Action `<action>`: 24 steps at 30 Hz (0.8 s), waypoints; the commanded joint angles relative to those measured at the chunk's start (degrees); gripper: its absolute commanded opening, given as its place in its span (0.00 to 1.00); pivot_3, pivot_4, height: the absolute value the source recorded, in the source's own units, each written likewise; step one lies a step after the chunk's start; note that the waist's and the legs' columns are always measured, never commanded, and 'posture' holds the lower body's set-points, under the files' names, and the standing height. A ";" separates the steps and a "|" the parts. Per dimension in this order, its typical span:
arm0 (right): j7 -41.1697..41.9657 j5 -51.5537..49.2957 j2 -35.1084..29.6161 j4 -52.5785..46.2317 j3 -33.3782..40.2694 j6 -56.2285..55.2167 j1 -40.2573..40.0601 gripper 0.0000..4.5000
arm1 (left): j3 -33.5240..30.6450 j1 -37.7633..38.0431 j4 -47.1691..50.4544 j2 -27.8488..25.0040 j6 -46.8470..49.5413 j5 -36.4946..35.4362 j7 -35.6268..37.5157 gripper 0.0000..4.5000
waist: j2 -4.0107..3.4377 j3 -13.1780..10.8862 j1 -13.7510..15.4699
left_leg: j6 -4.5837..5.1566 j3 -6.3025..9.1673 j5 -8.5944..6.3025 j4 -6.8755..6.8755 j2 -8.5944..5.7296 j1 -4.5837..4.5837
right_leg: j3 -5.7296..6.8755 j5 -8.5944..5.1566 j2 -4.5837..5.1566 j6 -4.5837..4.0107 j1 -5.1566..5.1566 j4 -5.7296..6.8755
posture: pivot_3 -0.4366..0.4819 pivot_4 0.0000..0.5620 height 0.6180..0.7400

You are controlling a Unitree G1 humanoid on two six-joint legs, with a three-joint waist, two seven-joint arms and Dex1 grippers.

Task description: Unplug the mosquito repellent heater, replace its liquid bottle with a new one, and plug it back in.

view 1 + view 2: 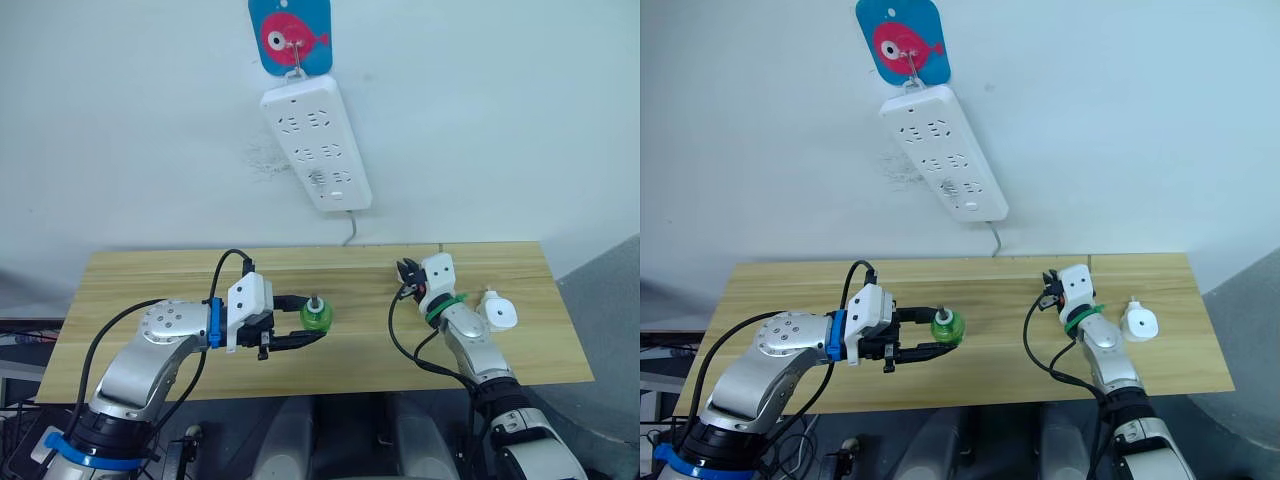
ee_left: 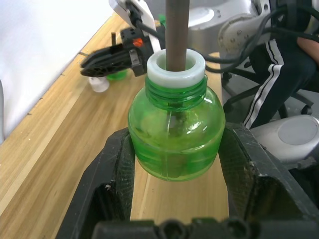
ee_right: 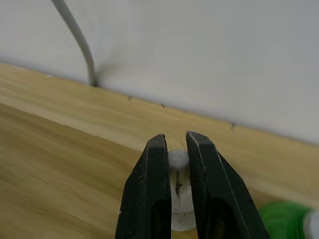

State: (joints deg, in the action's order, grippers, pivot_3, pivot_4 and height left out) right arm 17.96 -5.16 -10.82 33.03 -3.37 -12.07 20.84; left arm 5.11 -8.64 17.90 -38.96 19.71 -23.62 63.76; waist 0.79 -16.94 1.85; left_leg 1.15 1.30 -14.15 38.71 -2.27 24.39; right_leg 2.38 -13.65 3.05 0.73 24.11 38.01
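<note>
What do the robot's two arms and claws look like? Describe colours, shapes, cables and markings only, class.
Both arms are silver-grey metal with rounded joints. The left arm has blue bands at wrist and base; the right arm has a green band. A white boxy housing sits behind each claw, with loose black cables looping alongside. The left claw and right claw each have two black tapering fingers.

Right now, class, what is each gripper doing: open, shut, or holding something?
Left gripper: shut on the green wick bottle.
Right gripper: fingers nearly together around a small white cap; a firm grip cannot be told.
</note>
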 commanded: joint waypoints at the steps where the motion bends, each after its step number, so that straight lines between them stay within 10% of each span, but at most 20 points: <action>1: 0.71 0.42 0.30 0.35 0.80 -2.46 0.17 0.04 | -1.15 -0.24 2.94 -0.26 0.42 -1.67 -0.52 0.49 | -0.01 -0.02 0.03 | 0.00 0.00 0.00 0.00 0.00 0.00 | -0.01 0.00 0.00 0.00 0.00 -0.01 | 0.73 0.60 1.00; 5: 0.80 0.85 0.71 2.30 0.66 -3.39 0.36 0.04 | -0.83 0.15 3.43 -0.68 0.44 -2.15 -0.27 0.49 | -0.02 -0.04 0.08 | 0.00 0.00 0.00 -0.01 0.01 0.00 | -0.01 0.00 0.00 0.00 0.00 0.00 | 0.72 0.60 1.00; 12: 3.66 0.81 -0.07 -2.60 -0.21 -3.28 -0.92 0.57 | 0.06 1.68 4.02 -0.07 -0.38 -1.64 -0.37 0.49 | -0.04 -0.09 0.15 | 0.00 0.00 0.00 -0.03 0.01 0.00 | -0.01 0.00 0.01 0.00 0.01 -0.04 | 0.70 0.57 1.00; 24: 27.64 -20.22 -19.51 -51.89 -3.31 38.27 -2.05 0.57 | 2.20 -3.28 -5.93 6.28 -7.99 2.16 -2.05 0.49 | -0.09 -0.08 1.04 | 0.00 0.04 -0.01 -0.05 0.02 0.07 | 0.04 -0.01 0.02 0.02 0.04 -0.15 | 0.63 0.45 1.00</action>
State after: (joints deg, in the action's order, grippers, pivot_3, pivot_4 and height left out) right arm 42.35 -21.95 -29.11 -14.25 -7.02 21.96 17.76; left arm 7.60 -11.30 12.28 -33.16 13.78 -21.75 61.76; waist 0.70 -17.02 2.89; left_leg 1.15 1.35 -14.16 38.67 -2.25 24.48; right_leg 2.45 -13.66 3.08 0.75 24.15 37.81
